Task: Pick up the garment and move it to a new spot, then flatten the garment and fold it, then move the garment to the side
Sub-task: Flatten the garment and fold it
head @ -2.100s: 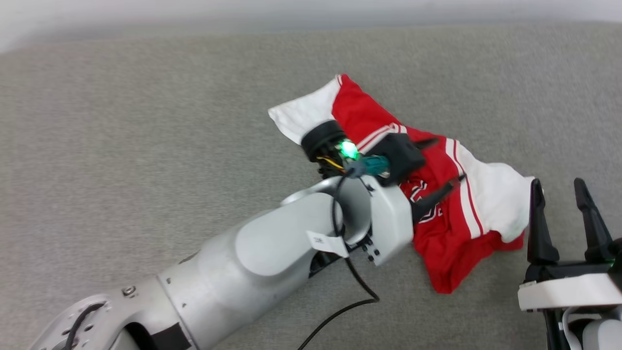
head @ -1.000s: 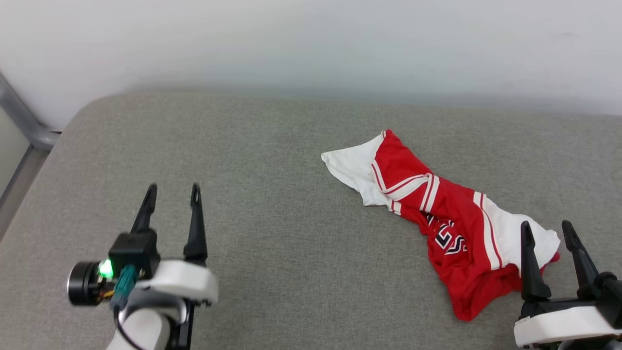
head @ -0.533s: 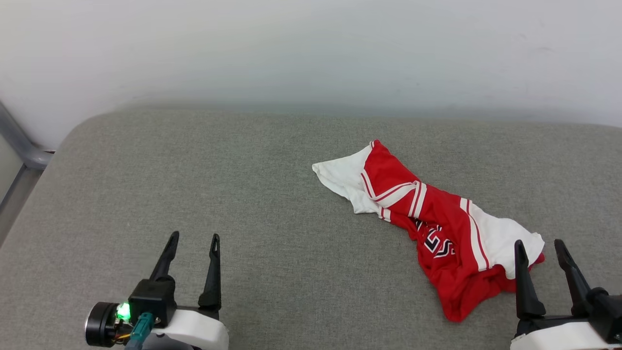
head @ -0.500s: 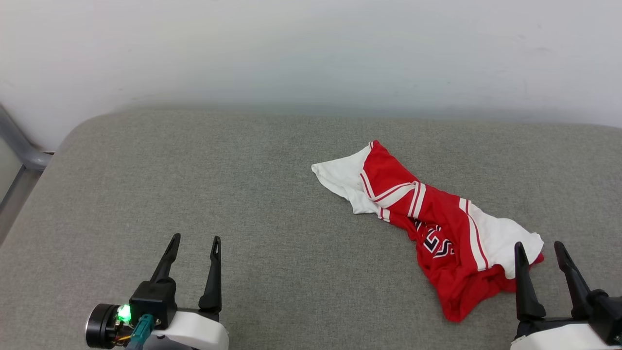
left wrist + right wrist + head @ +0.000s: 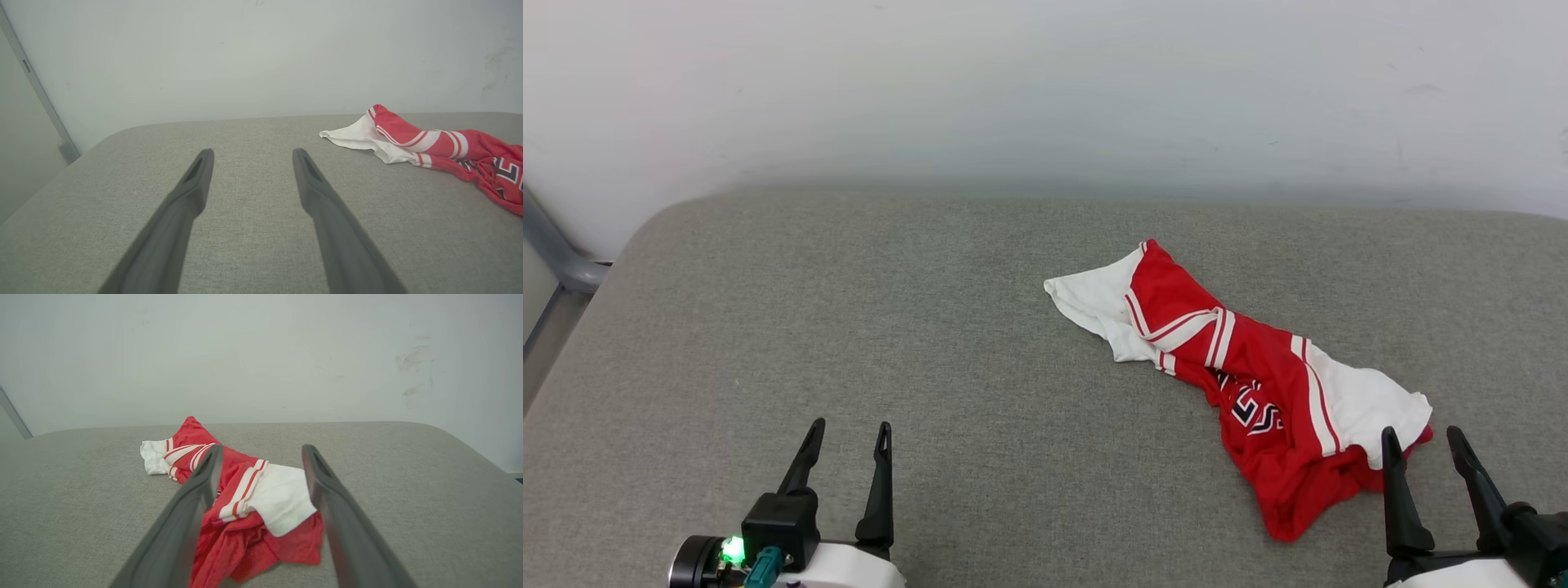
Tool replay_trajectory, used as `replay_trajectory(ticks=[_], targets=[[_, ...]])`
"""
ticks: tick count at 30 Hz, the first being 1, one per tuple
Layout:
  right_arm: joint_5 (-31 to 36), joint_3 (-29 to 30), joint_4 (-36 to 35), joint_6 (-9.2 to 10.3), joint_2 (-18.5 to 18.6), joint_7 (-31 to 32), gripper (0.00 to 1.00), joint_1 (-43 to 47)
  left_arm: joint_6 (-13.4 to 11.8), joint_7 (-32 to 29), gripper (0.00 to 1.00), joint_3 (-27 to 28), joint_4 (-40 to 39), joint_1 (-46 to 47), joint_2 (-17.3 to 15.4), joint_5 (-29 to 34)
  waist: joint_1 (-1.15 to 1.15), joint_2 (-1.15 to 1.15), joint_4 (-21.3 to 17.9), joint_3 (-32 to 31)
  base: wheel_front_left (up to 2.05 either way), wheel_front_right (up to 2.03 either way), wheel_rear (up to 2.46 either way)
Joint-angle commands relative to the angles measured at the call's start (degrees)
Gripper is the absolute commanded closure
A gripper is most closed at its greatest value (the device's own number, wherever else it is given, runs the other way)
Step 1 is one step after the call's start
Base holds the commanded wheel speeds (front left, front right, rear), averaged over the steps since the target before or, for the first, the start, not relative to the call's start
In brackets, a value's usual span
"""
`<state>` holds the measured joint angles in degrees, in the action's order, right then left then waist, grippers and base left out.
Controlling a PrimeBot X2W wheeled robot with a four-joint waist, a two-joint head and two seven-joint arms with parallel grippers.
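Note:
The garment [image 5: 1250, 376], a red jersey with white sleeves and striped trim, lies crumpled in a long heap on the grey cushioned surface [image 5: 849, 327], right of centre. Black lettering shows on its chest. My left gripper [image 5: 849, 429] rests at the lower left, open and empty, far from the cloth. My right gripper [image 5: 1419, 435] stands open at the lower right, just short of the garment's near white sleeve. In the left wrist view the garment [image 5: 433, 143] lies off to the right of the left gripper [image 5: 250, 153]. In the right wrist view the garment [image 5: 249, 498] shows between and beyond the right gripper [image 5: 261, 449].
A pale wall [image 5: 1045, 90] runs right behind the surface. A grey metal frame [image 5: 556, 253] stands at the far left past the rounded corner. The cushion's right edge [image 5: 470, 449] curves down in the right wrist view. Bare grey fabric spreads left of the garment.
My left arm has moved away from above the garment and drawn back to the lower left. The head camera has tilted up, bringing the wall into view. The garment has stayed put.

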<state>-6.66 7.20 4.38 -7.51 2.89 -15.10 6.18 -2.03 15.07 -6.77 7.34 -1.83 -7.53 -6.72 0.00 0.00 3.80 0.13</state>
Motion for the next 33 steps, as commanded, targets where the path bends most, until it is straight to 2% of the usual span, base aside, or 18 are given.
replay_trajectory(ticks=[1,12,21,24,27,30,33], targets=[[-0.2,-0.03,0.19,0.04,-0.03,-0.1,0.0,0.75,0.37,0.15,0.0,0.39,0.17,-0.44,0.35,0.37,0.0,0.0,0.04,-0.01,0.0,0.0,0.0],[1.08,1.34,-0.9,0.04,-0.03,-0.1,0.0,-1.47,1.99,0.15,0.0,2.18,1.29,-0.75,1.95,2.3,0.0,0.0,0.03,0.18,0.0,0.0,0.0],[6.23,6.17,-5.38,0.04,0.15,-0.1,0.0,-11.8,3.19,0.15,0.0,2.89,1.4,1.53,3.01,3.01,0.0,0.0,-0.07,2.52,0.0,0.0,0.0],[7.17,5.63,-5.36,0.05,3.19,-0.1,0.0,-17.07,3.39,0.15,0.0,3.01,1.1,2.69,3.36,3.05,0.0,0.0,0.07,4.22,0.0,0.0,0.0],[6.26,2.79,-2.71,0.04,7.97,-0.1,0.0,-22.62,3.61,0.15,0.0,3.07,0.64,3.71,3.6,3.24,0.0,0.0,0.32,6.1,0.0,0.0,0.0],[4.37,-1.75,2.05,0.05,13.64,0.15,0.0,-28.07,3.86,0.15,0.0,3.26,0.3,4.66,3.76,3.37,0.0,0.0,0.63,7.76,0.0,0.0,0.0],[0.65,-8.02,5.51,0.05,19.56,5.34,0.0,-33.57,3.97,0.15,0.0,3.54,-0.02,5.71,3.94,3.38,0.0,0.0,1.12,9.51,0.0,0.0,0.0]])
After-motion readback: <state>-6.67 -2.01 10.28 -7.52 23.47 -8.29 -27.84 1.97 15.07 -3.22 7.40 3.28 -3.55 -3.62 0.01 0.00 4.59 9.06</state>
